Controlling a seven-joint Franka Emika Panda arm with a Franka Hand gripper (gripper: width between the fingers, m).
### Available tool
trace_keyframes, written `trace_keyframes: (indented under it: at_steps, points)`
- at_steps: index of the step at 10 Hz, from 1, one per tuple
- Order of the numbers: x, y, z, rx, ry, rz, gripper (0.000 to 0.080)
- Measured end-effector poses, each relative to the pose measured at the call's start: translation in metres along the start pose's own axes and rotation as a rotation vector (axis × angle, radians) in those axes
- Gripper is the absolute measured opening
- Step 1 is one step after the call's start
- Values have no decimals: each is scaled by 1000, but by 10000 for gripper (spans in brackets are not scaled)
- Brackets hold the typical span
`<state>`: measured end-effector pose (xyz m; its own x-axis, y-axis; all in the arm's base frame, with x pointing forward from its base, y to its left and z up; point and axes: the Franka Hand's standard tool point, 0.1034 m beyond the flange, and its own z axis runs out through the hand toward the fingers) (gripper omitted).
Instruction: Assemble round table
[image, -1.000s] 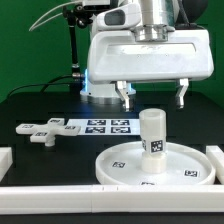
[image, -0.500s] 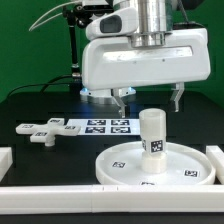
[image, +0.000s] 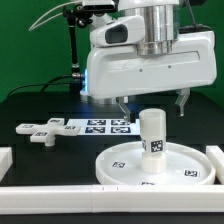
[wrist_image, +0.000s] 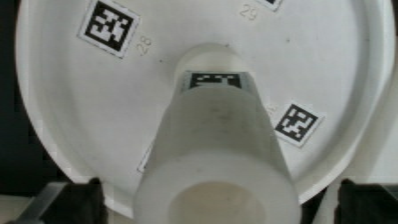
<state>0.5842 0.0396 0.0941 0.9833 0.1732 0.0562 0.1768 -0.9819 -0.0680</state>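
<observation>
Leg (image: 152, 136) upright on disc (image: 130, 156)

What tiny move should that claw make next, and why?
Probably straight down. The claw hangs open above the short leg, which stands upright in the middle of the round disc. The wrist view shows the leg centred beneath it, so lowering would likely bring its fingers either side for a grip.

End effector (image: 152, 106) hangs vertical beneath wrist (image: 152, 25), white housing (image: 150, 65) at an angle to the exterior camera. Both fingers (image: 122, 102) point down, spread wide apart, gripping nothing.
</observation>
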Motion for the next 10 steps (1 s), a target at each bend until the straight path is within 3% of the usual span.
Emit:
trace_keyframes:
  at_steps: [3, 5, 10]
  points:
    - [-2, -2, 4, 1, -7, 2, 649]
    - [-1, -4, 4, 1, -7, -4, 402]
    - [-2, -4, 4, 1, -7, 1, 406]
